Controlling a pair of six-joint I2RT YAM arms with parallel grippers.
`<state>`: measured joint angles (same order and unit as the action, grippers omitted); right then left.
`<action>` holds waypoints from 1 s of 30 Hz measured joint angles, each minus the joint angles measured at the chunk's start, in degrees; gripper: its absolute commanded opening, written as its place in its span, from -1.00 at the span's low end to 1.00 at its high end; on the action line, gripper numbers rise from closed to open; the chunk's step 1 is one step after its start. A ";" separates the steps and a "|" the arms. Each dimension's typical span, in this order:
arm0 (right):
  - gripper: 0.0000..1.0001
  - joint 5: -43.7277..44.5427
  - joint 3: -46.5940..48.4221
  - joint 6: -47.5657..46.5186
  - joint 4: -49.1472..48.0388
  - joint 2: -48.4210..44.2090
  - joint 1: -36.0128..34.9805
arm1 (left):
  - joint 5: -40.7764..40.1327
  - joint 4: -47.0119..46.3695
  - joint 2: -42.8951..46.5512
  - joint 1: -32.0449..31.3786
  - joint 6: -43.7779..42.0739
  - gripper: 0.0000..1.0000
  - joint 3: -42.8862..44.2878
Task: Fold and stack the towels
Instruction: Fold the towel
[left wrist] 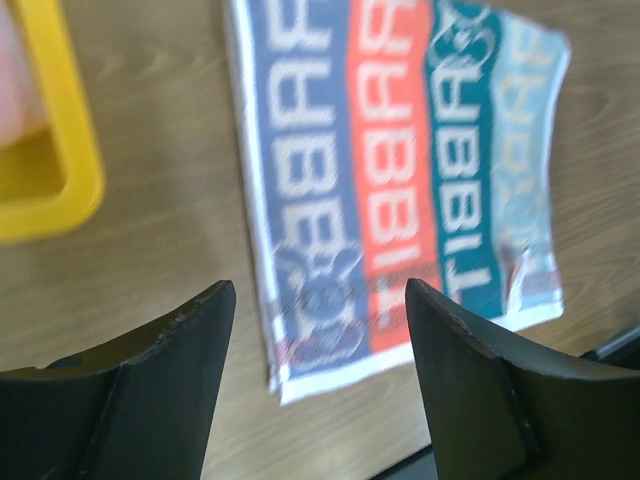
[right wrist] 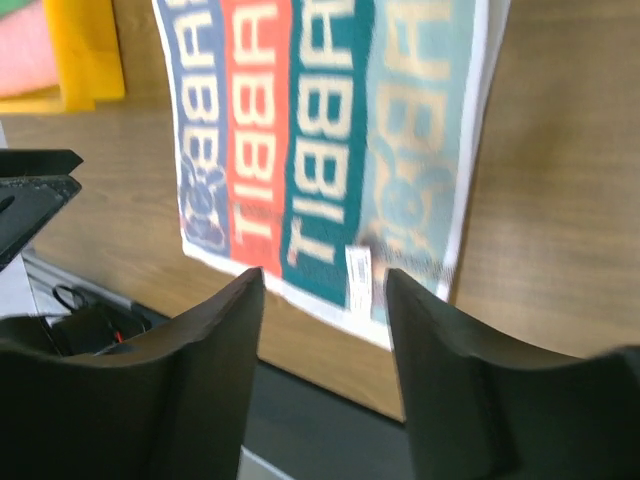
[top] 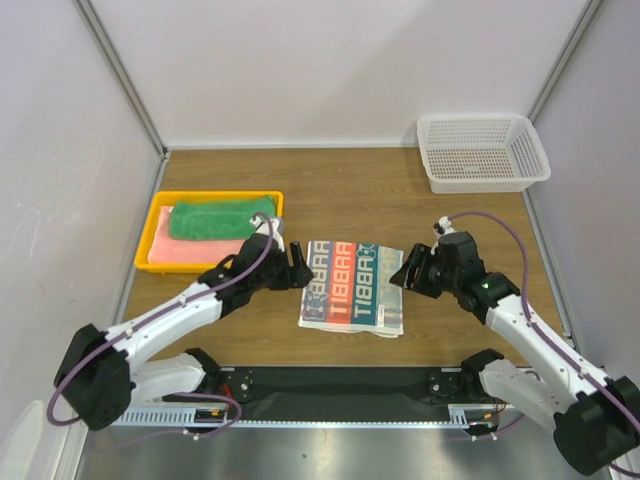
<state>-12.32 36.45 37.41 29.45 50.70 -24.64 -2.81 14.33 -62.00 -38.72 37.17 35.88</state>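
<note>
The patterned towel lies folded flat on the table between the arms, striped blue, red-orange, teal and pale blue with letters. A green towel rests on a salmon-pink towel inside the yellow tray. My left gripper hovers open at the patterned towel's left edge, nothing between its fingers. At the towel's right edge my right gripper hangs open and empty too.
A white mesh basket stands at the back right corner. The tray's yellow rim sits close to the left gripper. A black base rail runs along the near table edge. White walls enclose the table.
</note>
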 measured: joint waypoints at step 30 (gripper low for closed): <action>-0.70 3.61 5.09 -4.68 -35.76 41.48 8.76 | 0.28 -22.97 -43.21 3.91 -1.73 -1.00 20.24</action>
<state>-8.71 41.54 32.73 -6.31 92.18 -15.88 -2.52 -8.64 -105.21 -34.81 35.44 56.12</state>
